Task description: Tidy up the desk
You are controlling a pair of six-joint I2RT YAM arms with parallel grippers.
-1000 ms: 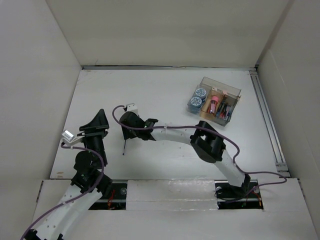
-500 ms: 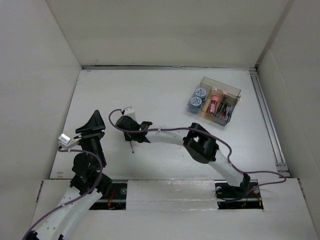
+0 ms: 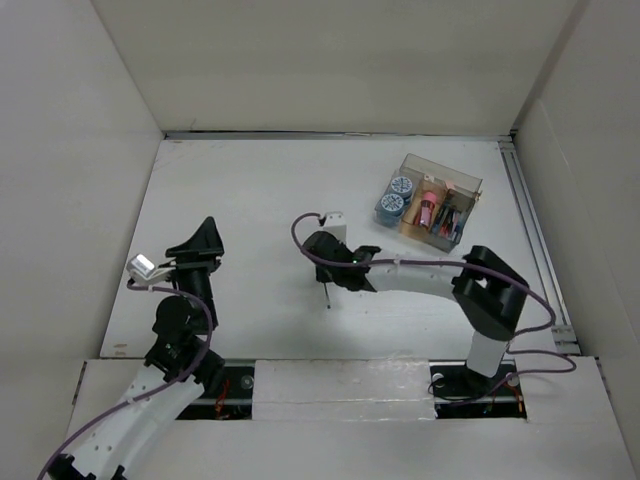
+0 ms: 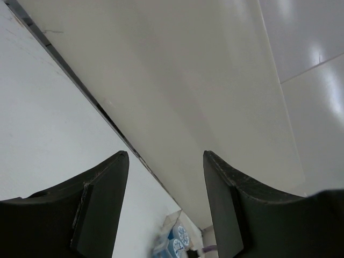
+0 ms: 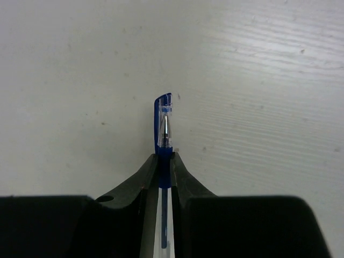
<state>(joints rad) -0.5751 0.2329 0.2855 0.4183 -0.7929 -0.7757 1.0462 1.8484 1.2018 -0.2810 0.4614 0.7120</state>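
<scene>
The white desk point(image 3: 270, 190) fills the top view. My right gripper point(image 3: 329, 272) is shut on a blue pen point(image 5: 163, 134) and holds it over the middle of the desk. In the right wrist view the capped tip sticks out past the fingers point(image 5: 148, 172), above the bare desk point(image 5: 258, 80). In the top view the pen point(image 3: 327, 295) shows as a thin dark line below the gripper. My left gripper point(image 3: 203, 243) is open and empty at the left, raised, its fingers point(image 4: 102, 199) pointing at the back wall.
A clear plastic organizer point(image 3: 431, 201) stands at the back right with two blue-topped round things, a pink item and pens inside; it also shows small in the left wrist view point(image 4: 173, 243). A silvery strip point(image 3: 535, 240) runs along the right edge. Pale walls enclose the desk.
My right gripper has carried the pen to the right, from left of centre to the middle of the desk. My left gripper has shifted slightly.
</scene>
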